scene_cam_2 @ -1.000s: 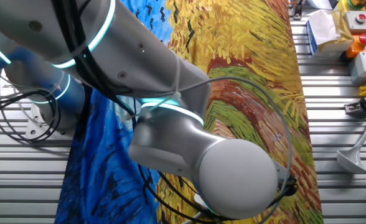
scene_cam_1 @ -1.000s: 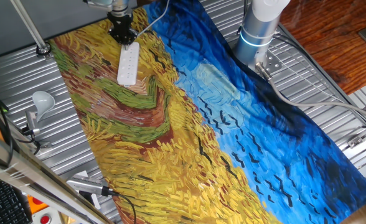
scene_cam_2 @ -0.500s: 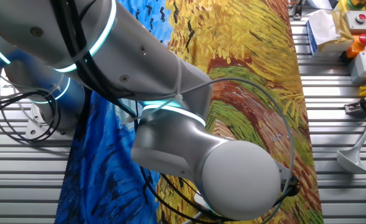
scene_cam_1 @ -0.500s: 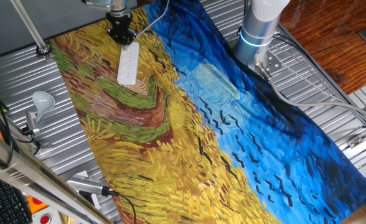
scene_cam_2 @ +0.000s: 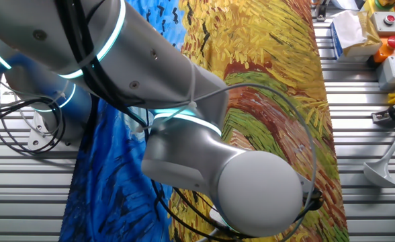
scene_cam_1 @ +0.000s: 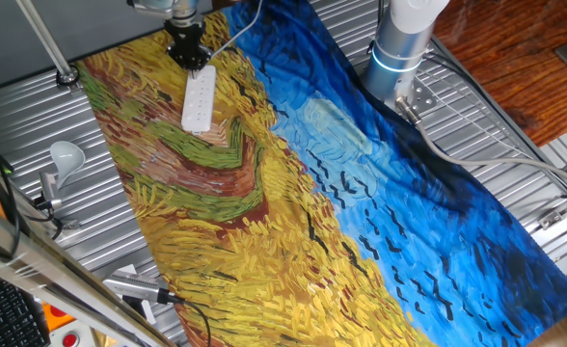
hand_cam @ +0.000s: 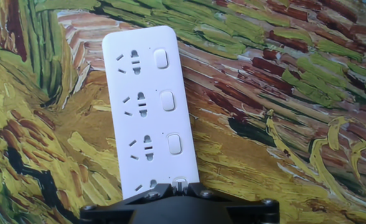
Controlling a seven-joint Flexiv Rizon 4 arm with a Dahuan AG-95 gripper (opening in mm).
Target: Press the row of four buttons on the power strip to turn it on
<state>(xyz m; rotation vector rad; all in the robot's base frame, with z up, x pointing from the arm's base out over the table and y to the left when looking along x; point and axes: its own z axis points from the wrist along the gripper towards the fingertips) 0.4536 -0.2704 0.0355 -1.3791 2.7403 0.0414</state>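
The power strip (scene_cam_1: pixel 198 99) lies flat on the painted cloth (scene_cam_1: pixel 293 193) in the upper left of one fixed view, its long axis running up and down the frame, with a thin white cord (scene_cam_1: pixel 237 29) leading away from its upper end toward the top edge. The gripper (scene_cam_1: pixel 189 50) stands directly over that upper end, its black body meeting the strip's tip; whether the fingers are parted or closed cannot be told from any view. In the hand view the strip (hand_cam: pixel 150 112) fills the middle of the frame, and the row of four buttons (hand_cam: pixel 167 101) runs down its right side beside the sockets: three pale rounded switches are plainly seen, while the fourth sits at the bottom edge, mostly hidden behind the black gripper body (hand_cam: pixel 180 204). That body overlaps the strip's lower end there. In the other fixed view the grey arm (scene_cam_2: pixel 204 161) with its glowing cyan rings fills the left and centre of the frame and hides the strip entirely. A pale ladle sits well apart at the left edge of the first fixed view, off the cloth.
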